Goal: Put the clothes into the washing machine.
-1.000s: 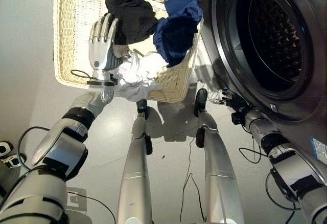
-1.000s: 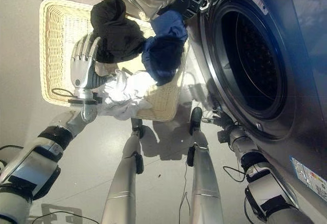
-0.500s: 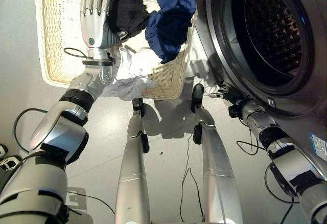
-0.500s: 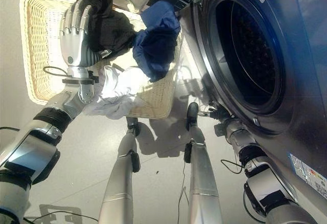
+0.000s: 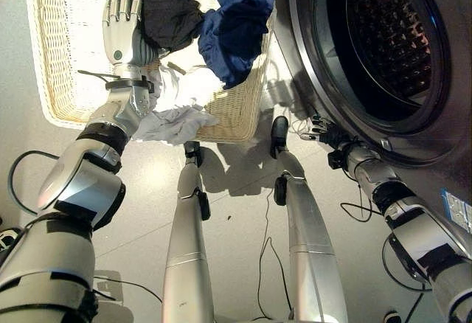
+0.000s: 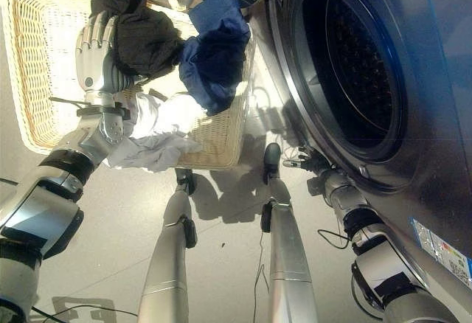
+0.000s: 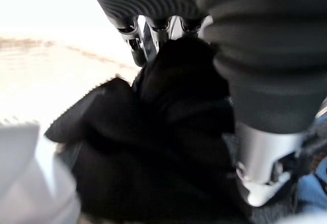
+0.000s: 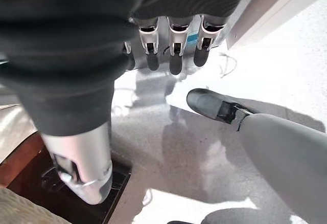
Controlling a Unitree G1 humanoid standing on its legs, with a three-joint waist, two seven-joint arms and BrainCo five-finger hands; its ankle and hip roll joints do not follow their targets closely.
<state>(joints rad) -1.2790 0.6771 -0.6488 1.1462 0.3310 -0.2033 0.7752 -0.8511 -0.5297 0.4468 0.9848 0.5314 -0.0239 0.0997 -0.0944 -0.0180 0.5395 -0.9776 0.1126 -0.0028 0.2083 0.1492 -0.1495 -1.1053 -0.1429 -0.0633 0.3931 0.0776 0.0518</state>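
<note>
Basket (image 5: 51,57): a pale wicker laundry basket is set on the floor just beside the washing machine (image 5: 442,80), on the side that the open drum (image 5: 394,39) faces.
Black garment (image 5: 171,17): it is bunched in the basket near the middle of its far side; the left hand is pressed into it.
Blue garment (image 5: 232,32): it is heaped against the black garment and draped over the basket rim that faces the washing machine.
White garment (image 5: 181,109): it is crumpled at the basket's near corner and hangs over that rim.
Left hand (image 5: 122,24): it is laid against the black garment inside the basket, fingers (image 7: 135,50) straight and open, so that the cloth is not clasped.
Right hand (image 5: 322,127): it is held low beside the front of the washing machine, below the drum opening, well apart from the basket; the fingers (image 8: 173,45) are loosely extended and nothing is held.
Drum: the opening is dark and the perforated wall is bare where seen.
</note>
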